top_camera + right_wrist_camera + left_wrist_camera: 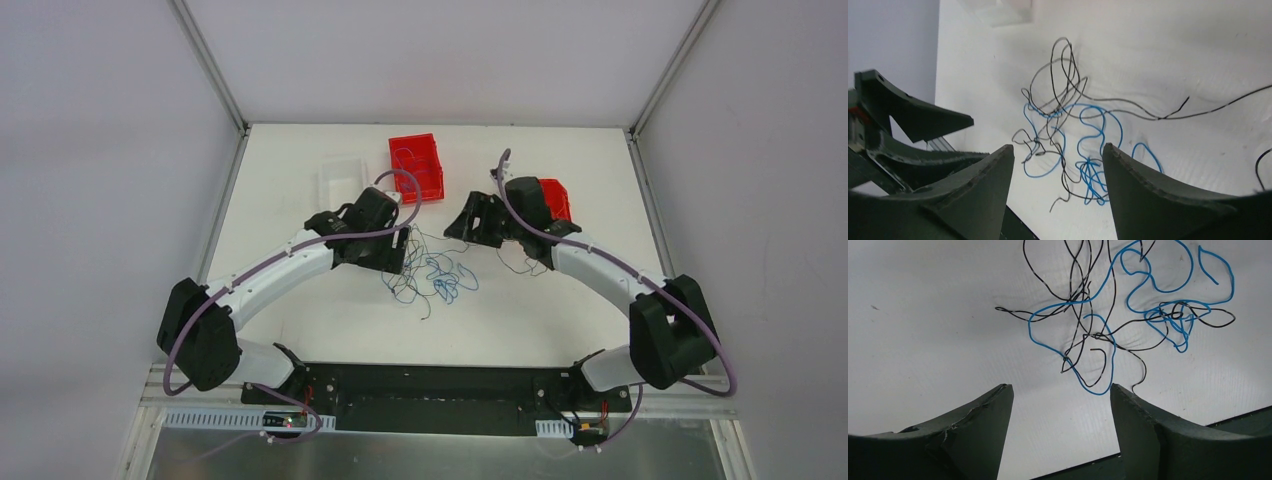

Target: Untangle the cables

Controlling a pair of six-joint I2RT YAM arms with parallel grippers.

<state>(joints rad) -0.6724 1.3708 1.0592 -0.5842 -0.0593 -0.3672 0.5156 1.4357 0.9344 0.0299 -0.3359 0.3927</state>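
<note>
Poised with left end effector [1060,390] and right end effector [1058,147] open, empty, flanking tangled thin blue-and-black cables [443,285] on white table [320,320].

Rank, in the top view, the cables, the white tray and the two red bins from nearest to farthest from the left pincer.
1. Cables, just right of the left pincer.
2. White tray and left red bin, both behind the pincer: too close to call.
3. Right red bin, farthest, at the right, partly hidden.
</note>
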